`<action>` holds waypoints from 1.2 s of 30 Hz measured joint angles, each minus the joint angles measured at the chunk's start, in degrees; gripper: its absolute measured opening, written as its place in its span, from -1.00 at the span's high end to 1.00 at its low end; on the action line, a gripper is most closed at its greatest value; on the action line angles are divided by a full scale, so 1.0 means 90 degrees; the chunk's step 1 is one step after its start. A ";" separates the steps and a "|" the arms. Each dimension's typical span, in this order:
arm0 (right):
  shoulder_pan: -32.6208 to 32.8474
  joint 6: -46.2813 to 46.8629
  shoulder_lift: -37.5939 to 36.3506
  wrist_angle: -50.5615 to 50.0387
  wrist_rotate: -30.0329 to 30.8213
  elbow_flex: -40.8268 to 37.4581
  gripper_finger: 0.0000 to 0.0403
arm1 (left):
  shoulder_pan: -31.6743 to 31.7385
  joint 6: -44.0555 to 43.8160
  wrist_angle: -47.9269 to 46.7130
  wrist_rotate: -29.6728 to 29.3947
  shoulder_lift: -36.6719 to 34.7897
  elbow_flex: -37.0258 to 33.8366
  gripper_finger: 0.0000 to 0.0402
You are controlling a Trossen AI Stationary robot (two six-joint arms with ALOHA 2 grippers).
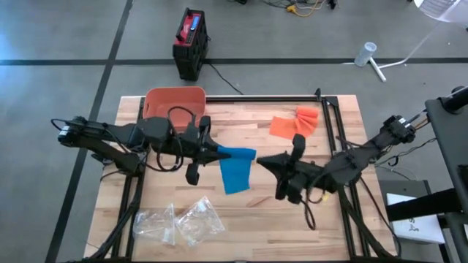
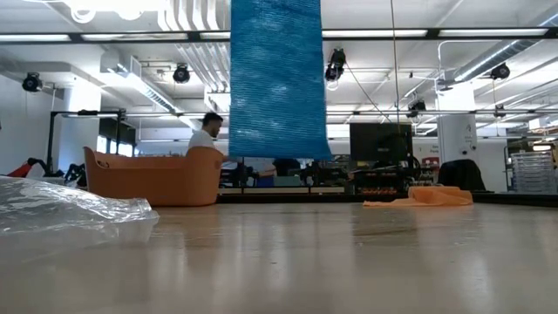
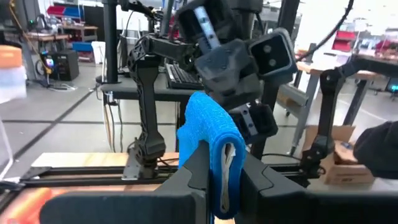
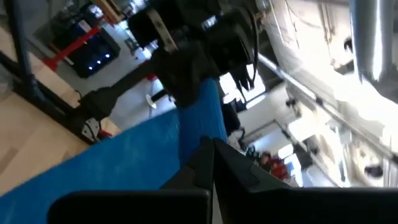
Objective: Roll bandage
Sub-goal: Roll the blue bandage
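A blue bandage [image 1: 238,169] hangs in the air over the middle of the table; in the low view its strip [image 2: 277,78] ends well above the tabletop. My left gripper [image 1: 219,153] is shut on its upper end, coming in from the table's left. My right gripper [image 1: 259,158] is shut and points level from the table's right, with its tips at the bandage's upper right corner. In the right wrist view the blue strip [image 4: 124,165] runs just beyond my shut right fingers [image 4: 214,163]. My left gripper pinches the bandage's upper end [image 3: 214,163] between its two fingers, where the cloth is folded over in several layers. The fingers lie level, coming from the table's left. The remaining strip hangs slack below them, clear of the table. My right gripper has its shut tips against the bandage's upper right corner [image 1: 254,154]; I cannot tell whether they touch it.
An orange basin [image 1: 174,102] stands at the far left of the table and an orange cloth [image 1: 294,123] lies at the far right. Clear plastic bags [image 1: 179,223] lie near the front edge. A black and red box [image 1: 190,44] sits on the floor beyond the table.
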 joint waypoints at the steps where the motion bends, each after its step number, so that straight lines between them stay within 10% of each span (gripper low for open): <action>1: -0.0079 0.0109 0.0000 -0.0013 -0.0034 0.0000 1.00 | 0.0000 0.0074 0.0004 -0.0007 0.0000 0.0000 0.89; 36: -0.0879 0.1146 0.0046 -0.0632 0.0453 -0.0061 1.00 | -0.0044 0.0640 -0.0352 -0.0392 0.0036 -0.0005 0.89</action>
